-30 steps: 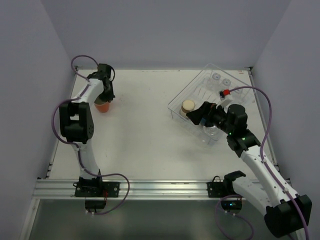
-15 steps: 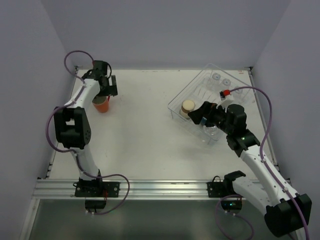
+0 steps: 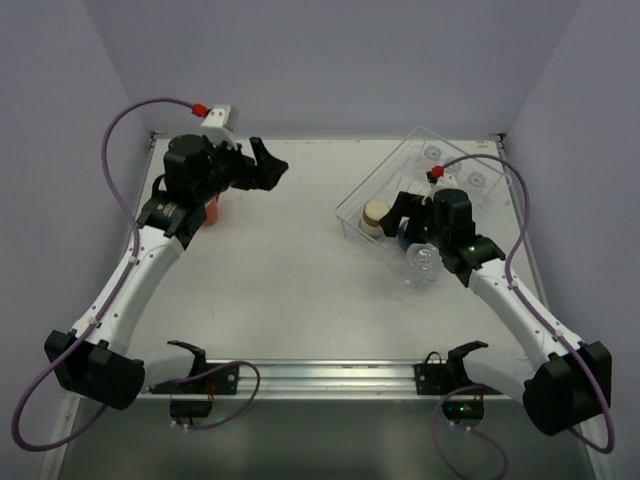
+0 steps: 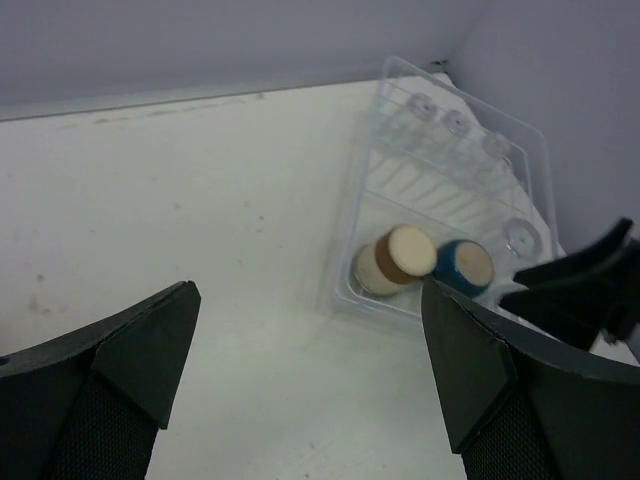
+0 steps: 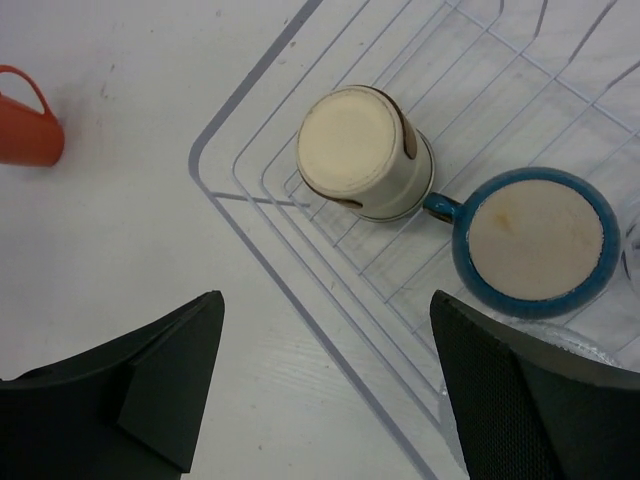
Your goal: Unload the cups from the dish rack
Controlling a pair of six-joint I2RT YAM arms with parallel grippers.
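The clear dish rack (image 3: 470, 205) sits at the table's back right. In its near-left corner a beige cup (image 5: 365, 152) lies beside a dark blue cup (image 5: 535, 243), both showing pale undersides. Several clear tumblers (image 3: 453, 163) stand along the rack's far side, and one more (image 3: 422, 262) stands at its near end. My right gripper (image 5: 325, 350) hovers open just above the rack's corner edge, short of both cups. The orange-red mug (image 3: 208, 212) stands on the table at back left. My left gripper (image 3: 270, 165) is open, raised right of the mug and facing the rack (image 4: 440, 190).
Grey walls close in the table at the back and both sides. A metal rail (image 3: 300, 375) with the arm bases runs along the near edge. The left arm's purple cable (image 3: 130, 115) loops above the back-left corner.
My left gripper opened off the orange-red mug, lifted and swung right toward the table's middle, while the mug stayed on the table. My right gripper moved slightly farther over the rack's corner.
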